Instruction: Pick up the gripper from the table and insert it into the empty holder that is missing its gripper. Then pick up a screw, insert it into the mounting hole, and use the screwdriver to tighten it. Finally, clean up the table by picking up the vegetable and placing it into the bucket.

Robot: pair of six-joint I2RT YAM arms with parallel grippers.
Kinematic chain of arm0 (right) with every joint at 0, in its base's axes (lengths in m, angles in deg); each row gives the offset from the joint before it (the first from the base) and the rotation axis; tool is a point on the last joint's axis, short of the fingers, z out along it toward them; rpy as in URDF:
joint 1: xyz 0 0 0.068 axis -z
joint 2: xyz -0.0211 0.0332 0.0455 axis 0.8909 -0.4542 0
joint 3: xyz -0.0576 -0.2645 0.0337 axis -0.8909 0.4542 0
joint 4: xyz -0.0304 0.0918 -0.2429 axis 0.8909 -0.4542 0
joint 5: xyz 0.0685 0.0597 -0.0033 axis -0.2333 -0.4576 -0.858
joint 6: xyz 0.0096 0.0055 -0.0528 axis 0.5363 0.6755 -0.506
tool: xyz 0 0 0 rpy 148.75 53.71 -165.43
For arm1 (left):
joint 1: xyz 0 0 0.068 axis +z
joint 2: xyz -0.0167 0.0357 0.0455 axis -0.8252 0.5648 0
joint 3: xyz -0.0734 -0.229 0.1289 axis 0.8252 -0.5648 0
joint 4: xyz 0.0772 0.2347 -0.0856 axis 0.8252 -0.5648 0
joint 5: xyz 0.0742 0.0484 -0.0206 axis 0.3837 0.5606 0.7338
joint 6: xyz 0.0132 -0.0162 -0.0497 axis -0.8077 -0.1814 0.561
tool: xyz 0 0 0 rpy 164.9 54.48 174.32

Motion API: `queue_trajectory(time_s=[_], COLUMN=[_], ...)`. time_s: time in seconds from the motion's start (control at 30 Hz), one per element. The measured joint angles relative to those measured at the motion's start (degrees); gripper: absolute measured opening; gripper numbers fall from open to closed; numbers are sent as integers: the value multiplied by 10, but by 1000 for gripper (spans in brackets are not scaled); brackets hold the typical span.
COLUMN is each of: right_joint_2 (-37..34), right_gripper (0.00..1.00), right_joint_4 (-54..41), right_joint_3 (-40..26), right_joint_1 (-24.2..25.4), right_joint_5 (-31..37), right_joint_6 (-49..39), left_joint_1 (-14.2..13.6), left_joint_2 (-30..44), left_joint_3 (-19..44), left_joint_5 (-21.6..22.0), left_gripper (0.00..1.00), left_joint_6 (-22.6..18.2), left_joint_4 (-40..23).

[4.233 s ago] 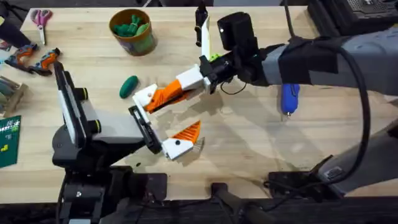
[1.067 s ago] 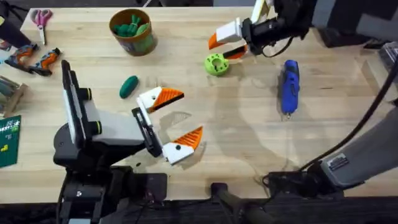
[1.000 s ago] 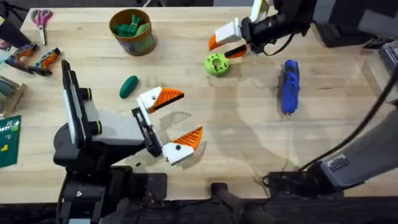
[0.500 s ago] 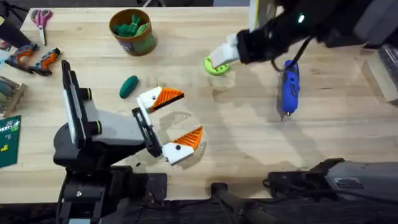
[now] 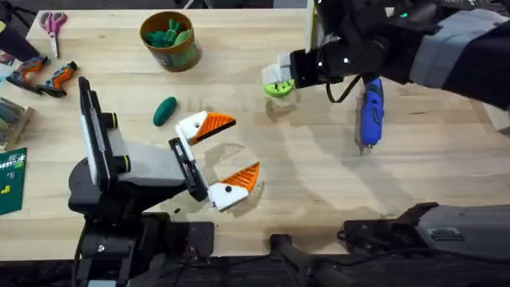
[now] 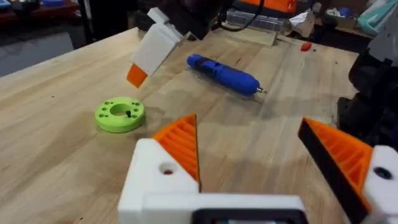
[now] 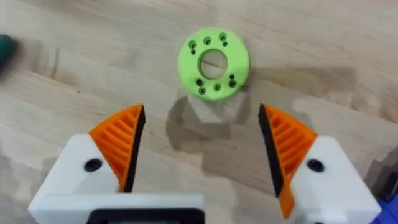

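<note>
Since a second ago the right gripper (image 7: 199, 149) has shifted only slightly and still hovers, fingers spread apart and empty, over the lime-green disc (image 7: 213, 63), which holds screws and lies just ahead of its orange pads (image 7: 121, 146), while the left gripper (image 5: 221, 156) rests open, farther off.

Lime-green disc (image 7: 213, 63) lies flat; scissors (image 5: 53, 23) lie well apart.
</note>
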Motion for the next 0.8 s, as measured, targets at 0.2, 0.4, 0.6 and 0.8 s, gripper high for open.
queue_trajectory(time_s=[0.2,0.4,0.6,0.8], right_joint_2=[-33,-92,-104,-104], right_gripper=[991,954,832,790], right_joint_4=[34,52,78,108], right_joint_3=[0,0,0,0], right_joint_1=[-4,-12,-17,-30], right_joint_5=[3,3,3,4], right_joint_6=[4,11,19,19], left_joint_1=[0,0,0,0], left_joint_2=[0,0,0,0], left_joint_3=[0,0,0,0], left_joint_5=[0,0,0,0], left_gripper=[986,986,986,985], left_joint_6=[0,0,0,0], left_joint_4=[0,0,0,0])
